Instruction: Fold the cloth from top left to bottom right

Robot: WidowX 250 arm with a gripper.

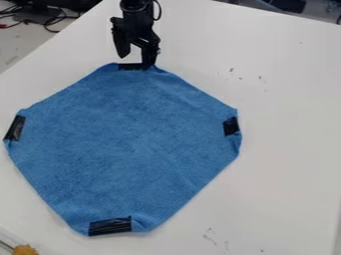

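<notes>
I have the black two-finger gripper (135, 60) spread open, gripping nothing that I can see, at the edge of the blue, soft-looking cloth (126, 139) lying flat before it. I expect light, floppy handling; I'd pinch the black tape strip (132, 66) beside the fingertips. The white table (286, 149) looks smooth, with cables (48, 21) beyond.

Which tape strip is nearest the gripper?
The black strip at the cloth's top edge, right by the gripper; the other three sit at left, right and bottom.
</notes>
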